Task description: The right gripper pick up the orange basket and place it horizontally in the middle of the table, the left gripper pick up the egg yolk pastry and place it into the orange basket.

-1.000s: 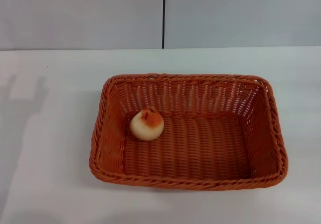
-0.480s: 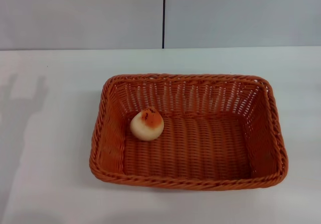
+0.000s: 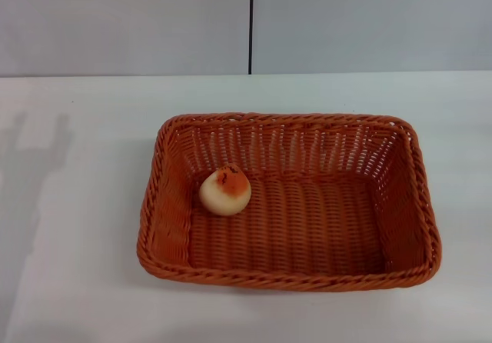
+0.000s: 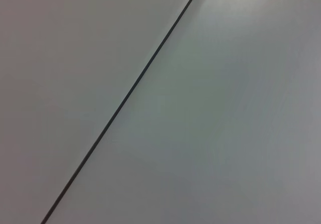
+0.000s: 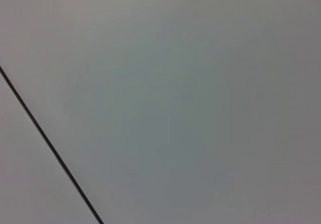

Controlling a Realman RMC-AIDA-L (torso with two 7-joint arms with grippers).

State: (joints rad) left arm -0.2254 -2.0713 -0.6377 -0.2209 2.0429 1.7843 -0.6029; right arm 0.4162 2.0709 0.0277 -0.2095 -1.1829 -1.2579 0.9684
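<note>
Nothing among the objects has moved since the earlier frames: the basket and the pastry sit exactly where they were. Only the faint grey shadow on the table's left side has shifted a little.

You have neither arm in the head view. The left gripper is open, but the right gripper does not show in any picture, so you cannot tell whether it is released or clenched. Both wrist views show only a light grey wall crossed by a thin dark seam; the right wrist view shows the same plain wall with one dark seam running across it.

On the table, the orange basket lies flat with its long sides parallel to the table's front edge, a little toward the right of the middle of the surface and well clear of the far edge where the table meets the wall. Its braided rim is whole all round and the opening faces up.

Inside it, the egg yolk pastry rests on the woven floor near the basket's far left corner, close to the left wall, its orange-red patch turned up. You see nothing else in the basket.
</note>
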